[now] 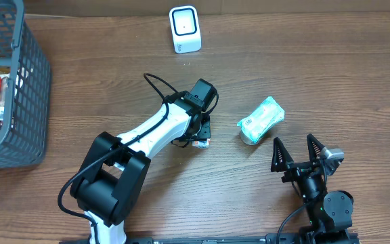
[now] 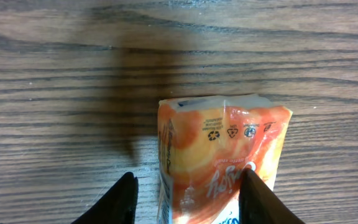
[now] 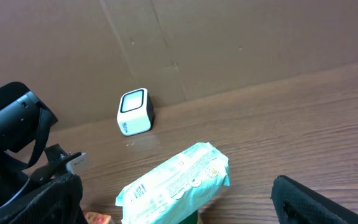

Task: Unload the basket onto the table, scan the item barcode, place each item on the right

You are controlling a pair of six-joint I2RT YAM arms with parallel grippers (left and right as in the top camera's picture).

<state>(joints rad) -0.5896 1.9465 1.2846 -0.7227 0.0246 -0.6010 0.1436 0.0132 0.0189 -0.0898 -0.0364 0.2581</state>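
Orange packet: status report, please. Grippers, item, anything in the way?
Left gripper closing astride orange packet, on table. Right gripper open, empty. Teal pack aside; scanner unobstructed.

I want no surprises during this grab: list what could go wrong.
The orange pack sits off-centre between the left gripper's fingers, close to one and apart from the other, so closing may shove or twist it. The scanner stands far across the table; a weak grip could drop the pack on the way.
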